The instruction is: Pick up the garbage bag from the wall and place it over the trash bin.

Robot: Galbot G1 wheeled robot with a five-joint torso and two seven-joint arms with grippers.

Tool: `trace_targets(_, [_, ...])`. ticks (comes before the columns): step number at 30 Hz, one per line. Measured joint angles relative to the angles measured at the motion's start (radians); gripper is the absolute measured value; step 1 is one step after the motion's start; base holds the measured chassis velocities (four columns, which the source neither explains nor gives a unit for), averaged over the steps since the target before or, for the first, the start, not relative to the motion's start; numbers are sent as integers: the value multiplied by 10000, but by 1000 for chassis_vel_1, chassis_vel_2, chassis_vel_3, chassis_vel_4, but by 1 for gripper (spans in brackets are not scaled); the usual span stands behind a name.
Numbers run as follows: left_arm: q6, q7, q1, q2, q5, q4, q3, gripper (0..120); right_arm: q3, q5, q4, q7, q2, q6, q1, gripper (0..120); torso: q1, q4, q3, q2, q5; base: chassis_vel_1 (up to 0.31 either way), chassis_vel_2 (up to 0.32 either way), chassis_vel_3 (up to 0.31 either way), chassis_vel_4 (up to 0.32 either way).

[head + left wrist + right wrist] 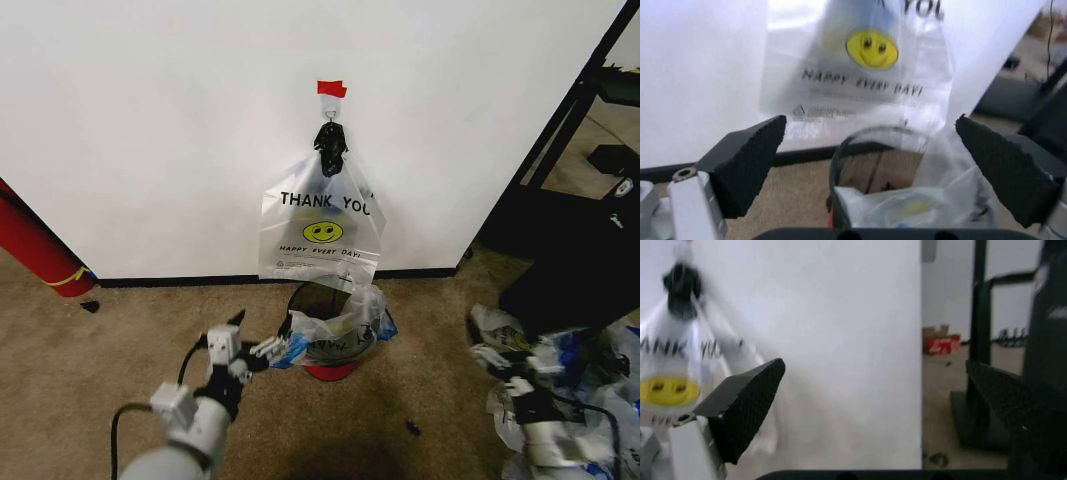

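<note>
The garbage bag, clear with "THANK YOU" and a yellow smiley, hangs by its knotted black top from a hook under red tape on the white wall. Directly below stands the trash bin, black mesh on a red base, with another printed bag draped in it. My left gripper is open, low and just left of the bin. In the left wrist view the left gripper faces the garbage bag and the trash bin rim. My right gripper is open, well right of the bin. The right wrist view has the right gripper open and the garbage bag at one side.
A big red cylinder leans at the wall on the left. A black shelf frame and a dark box stand at the right. Several crumpled printed bags lie on the carpet under the right arm.
</note>
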Motion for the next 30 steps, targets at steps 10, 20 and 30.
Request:
trace_targets(10, [2227,-436,-3661,754,-3257,2465,1286,98,191,78,921,-203,505,221,-781,100,1,-4,1,0,3,0,0,0,0])
trace_targets(20, [3406,323,-6342,606,-5070,3870,2756,94,314,-70,960,-302,810,246,-887,100,1,3,2,-1,5,0,0,0,0])
trace_targets(30, [4111,1588,-7786,-140,-4566,5804,4101,86,784,66,1382,-314,820,138,-1091,100,1,4,1,0,4,0,0,0,0])
